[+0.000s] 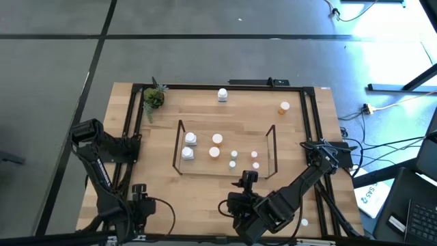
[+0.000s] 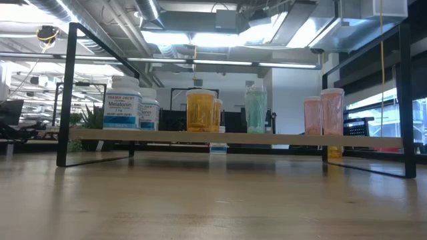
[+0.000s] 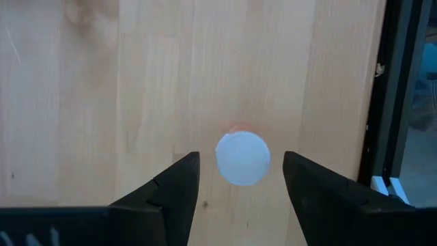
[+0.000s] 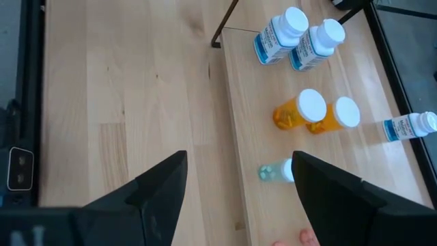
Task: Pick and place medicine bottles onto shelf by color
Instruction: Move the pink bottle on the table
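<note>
The left gripper [image 3: 240, 157] hangs straight down over a small bottle [image 3: 242, 158] standing on the table to the front left of the shelf [image 1: 205, 165]. Its fingers are spread, 1 on each side of the white cap with a gap on both, so nothing is gripped yet. The straddle looks like the line-up for a close. A faint pink edge behind the cap suggests a pink body, though from above I cannot be sure.

On the shelf the sorting shows from its left end to its right: 2 white bottles [image 4: 300, 37], 2 orange bottles [image 4: 315, 113], then teal bottles [image 2: 255, 110] and pink bottles [image 2: 323, 113], each colour in its own group.

Beyond the shelf, 1 white bottle [image 1: 222, 94] and 1 orange bottle [image 1: 284, 106] stand unsorted.

The right gripper [image 4: 240, 157] waits just in front of the shelf, fingers wide and empty, probably keeping clear.
</note>
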Controlling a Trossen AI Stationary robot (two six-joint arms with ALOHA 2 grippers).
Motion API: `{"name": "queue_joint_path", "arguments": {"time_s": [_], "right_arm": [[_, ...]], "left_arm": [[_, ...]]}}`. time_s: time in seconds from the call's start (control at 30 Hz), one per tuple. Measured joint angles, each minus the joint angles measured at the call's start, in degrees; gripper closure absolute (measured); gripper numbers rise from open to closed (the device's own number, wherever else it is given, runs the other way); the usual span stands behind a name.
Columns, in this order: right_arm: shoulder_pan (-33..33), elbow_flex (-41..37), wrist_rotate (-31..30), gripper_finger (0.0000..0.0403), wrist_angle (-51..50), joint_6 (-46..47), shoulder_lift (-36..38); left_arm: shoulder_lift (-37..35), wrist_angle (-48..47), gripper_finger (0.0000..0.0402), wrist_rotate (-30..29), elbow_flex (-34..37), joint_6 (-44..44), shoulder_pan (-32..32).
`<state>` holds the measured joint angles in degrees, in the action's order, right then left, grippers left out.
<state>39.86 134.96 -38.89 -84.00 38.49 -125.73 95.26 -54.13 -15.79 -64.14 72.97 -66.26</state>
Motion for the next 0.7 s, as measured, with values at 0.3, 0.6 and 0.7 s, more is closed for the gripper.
{"name": "queue_joint_path", "arguments": {"time_s": [0.3,0.6,0.7], "right_arm": [[0.0,0.0,0.0,0.0139,-0.11,-0.03,0.0],[0.0,0.0,0.0,0.0139,-0.11,-0.2,0.0],[0.0,0.0,0.02,0.0139,-0.11,-0.16,0.0]], "left_arm": [[0.0,0.24,0.0197,-0.33,0.0,-0.04,0.0],[0.0,0.24,0.0197,-1.73,0.0,-0.09,0.0],[0.0,0.22,0.0197,-1.73,0.0,-0.09,0.0]]}}
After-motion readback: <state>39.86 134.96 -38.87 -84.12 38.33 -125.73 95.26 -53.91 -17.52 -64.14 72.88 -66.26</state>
